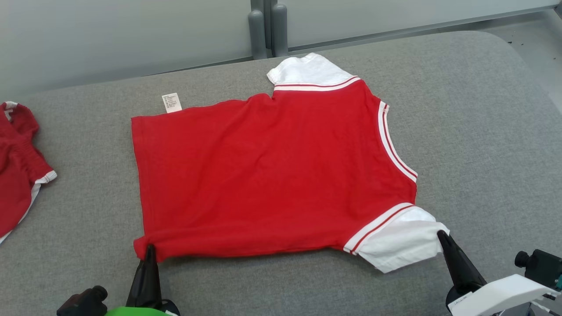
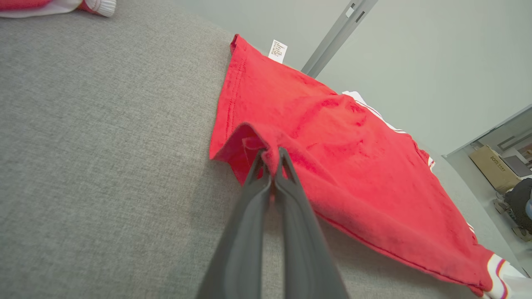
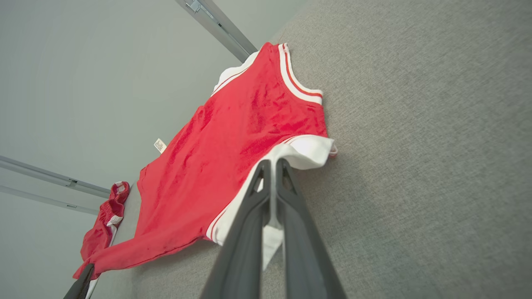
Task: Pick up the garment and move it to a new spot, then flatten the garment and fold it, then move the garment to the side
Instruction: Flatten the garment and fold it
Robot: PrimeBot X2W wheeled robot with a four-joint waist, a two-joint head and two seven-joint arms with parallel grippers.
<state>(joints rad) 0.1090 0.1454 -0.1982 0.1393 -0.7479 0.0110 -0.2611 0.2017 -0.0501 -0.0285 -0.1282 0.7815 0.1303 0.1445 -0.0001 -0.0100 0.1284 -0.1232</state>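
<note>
The garment (image 1: 272, 171) is a red T-shirt with white sleeves and striped trim, spread nearly flat on the grey table (image 1: 483, 131), collar to the right. My left gripper (image 1: 149, 248) is shut on its near hem corner, and the left wrist view shows the red cloth (image 2: 332, 153) pinched between the fingertips (image 2: 272, 155). At the near right, my right gripper (image 1: 440, 235) is shut on the white sleeve (image 1: 404, 241). In the right wrist view the sleeve (image 3: 307, 147) is clamped between the fingers (image 3: 272, 164). A white care label (image 1: 171, 102) pokes out at the far hem.
A second red and white garment (image 1: 17, 162) lies bunched at the table's left edge, also visible as a red heap (image 3: 106, 220) in the right wrist view. A pale wall with grey posts (image 1: 268, 28) rises behind the table. Bare grey cloth surrounds the shirt.
</note>
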